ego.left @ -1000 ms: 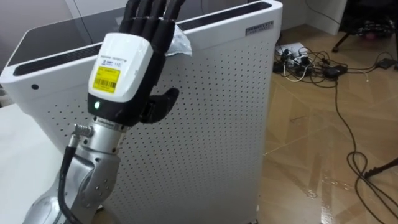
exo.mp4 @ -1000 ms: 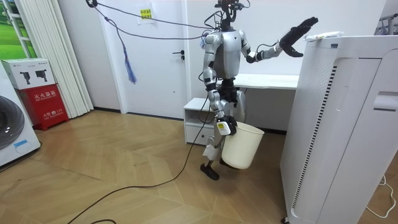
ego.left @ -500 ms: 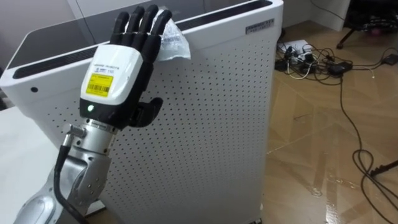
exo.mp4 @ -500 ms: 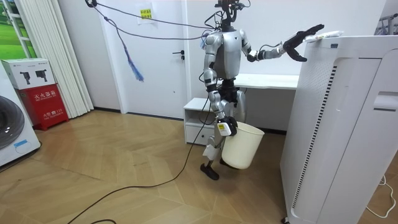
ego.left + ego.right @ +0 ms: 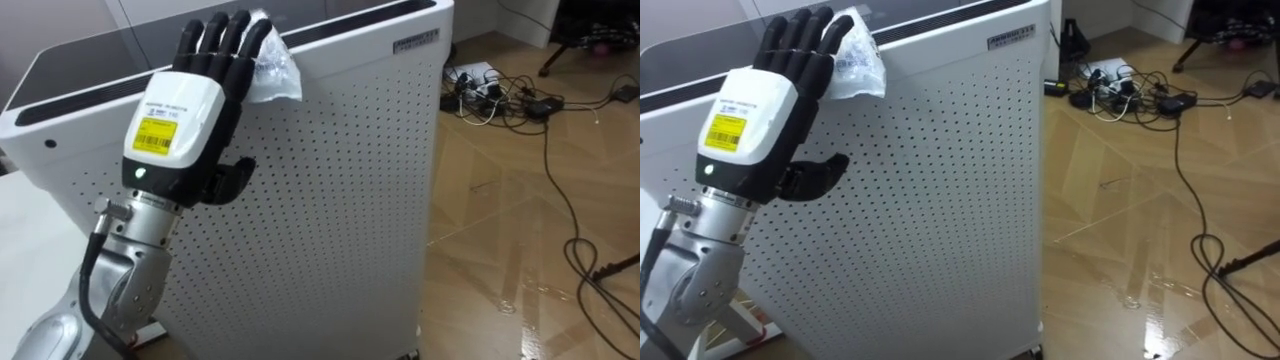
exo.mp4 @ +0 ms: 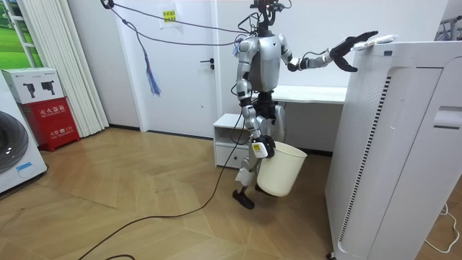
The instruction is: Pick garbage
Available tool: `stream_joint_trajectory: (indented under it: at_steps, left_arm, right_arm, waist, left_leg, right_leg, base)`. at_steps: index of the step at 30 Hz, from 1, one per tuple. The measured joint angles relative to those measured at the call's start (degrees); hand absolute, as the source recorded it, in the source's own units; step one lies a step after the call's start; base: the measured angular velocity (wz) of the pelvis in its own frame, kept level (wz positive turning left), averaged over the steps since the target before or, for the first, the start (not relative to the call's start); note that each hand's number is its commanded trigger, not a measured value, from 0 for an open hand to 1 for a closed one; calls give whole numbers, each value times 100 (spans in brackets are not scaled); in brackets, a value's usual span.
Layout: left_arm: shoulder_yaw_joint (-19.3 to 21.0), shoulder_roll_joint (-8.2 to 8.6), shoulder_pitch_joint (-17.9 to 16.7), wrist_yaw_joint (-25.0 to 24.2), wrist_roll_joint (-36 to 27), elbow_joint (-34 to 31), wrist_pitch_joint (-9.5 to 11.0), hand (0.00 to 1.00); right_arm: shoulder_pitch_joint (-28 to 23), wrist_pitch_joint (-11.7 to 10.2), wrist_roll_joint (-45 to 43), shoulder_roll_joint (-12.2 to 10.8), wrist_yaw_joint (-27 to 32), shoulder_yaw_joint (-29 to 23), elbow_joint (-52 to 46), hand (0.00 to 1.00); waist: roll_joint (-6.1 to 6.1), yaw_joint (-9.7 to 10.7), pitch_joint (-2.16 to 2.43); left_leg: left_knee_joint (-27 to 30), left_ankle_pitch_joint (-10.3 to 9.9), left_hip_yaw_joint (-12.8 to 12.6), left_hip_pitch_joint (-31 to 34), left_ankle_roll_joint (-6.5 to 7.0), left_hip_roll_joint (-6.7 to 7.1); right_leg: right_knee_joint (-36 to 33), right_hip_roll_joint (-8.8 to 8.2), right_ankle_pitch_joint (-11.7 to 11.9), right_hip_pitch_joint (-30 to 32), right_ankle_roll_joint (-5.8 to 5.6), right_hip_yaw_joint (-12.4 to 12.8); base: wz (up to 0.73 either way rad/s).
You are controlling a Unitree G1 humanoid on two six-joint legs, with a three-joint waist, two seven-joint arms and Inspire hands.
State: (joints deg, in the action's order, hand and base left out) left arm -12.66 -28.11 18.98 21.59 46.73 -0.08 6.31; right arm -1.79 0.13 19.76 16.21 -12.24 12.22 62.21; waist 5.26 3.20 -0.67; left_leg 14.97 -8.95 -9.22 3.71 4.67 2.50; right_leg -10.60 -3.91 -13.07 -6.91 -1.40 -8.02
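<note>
With the left hand [image 5: 182, 110] up at the cabinet's [image 5: 330, 190] top edge, fingers [image 5: 228, 40] straight and empty, we should reach over the wrapper [image 5: 274, 70] lying there — then curl round it.

White perforated appliance [image 5: 330, 180], translucent wrapper [image 5: 278, 72], cream bucket [image 6: 278, 170]
</note>
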Motion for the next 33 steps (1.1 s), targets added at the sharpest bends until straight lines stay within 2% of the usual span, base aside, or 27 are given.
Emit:
stream_joint_trajectory:
  at_steps: [3,6,10,15,23,29,33]
  left_arm:
    - [11,4,32,-14,-30,0,-3,100]
    - [107,3,309,-6,-256,17,-4,100]
    - [252,3,448,45,-498,31,-22,100]
    - [305,1,476,202,-560,128,-62,100]
    - [308,2,550,314,-604,128,-103,100]
    - [343,11,577,186,-768,-180,-141,100]
    - [338,231,571,130,-1731,-932,-82,100]
  right_arm:
    - [-1,0,-5,4,4,-3,0,100]
    - [2,0,-7,21,8,-9,-1,100]
    - [-2,0,-7,43,25,-10,-1,100]
    - [-8,0,-4,139,26,3,-9,100]
    - [-6,0,0,155,37,3,-1,100]
    - [-1,0,28,141,58,3,-30,100]
    - [30,-2,91,145,90,10,-97,100]
  waist:
    - [-3,7,-2]
    - [-12,-6,-7]
    - [-11,16,-7]
    - [31,20,18]
    - [20,28,7]
    - [-3,-46,-8]
    - [-19,-160,-9]
  left_leg:
    - [-12,0,-3,-9,0,3]
    - [-42,0,-19,-44,-1,9]
    - [-76,1,-46,-77,-1,11]
    - [-148,4,-98,-147,-6,10]
    - [-156,4,-97,-143,-7,5]
    - [-160,3,-99,-109,-7,7]
    - [-159,2,-93,-62,-5,17]
  right_leg:
    - [0,-4,0,-1,0,3]
    - [-1,-10,0,-16,0,8]
    - [6,-16,0,-34,0,18]
    - [7,-21,0,-51,0,28]
    - [12,-19,0,-37,0,28]
    - [12,-13,0,-1,0,47]
    - [4,-29,0,44,0,16]
  base:
    - [0]
    - [-1]
    - [-4]
    - [-6]
    - [0]
    - [1]
    - [2]
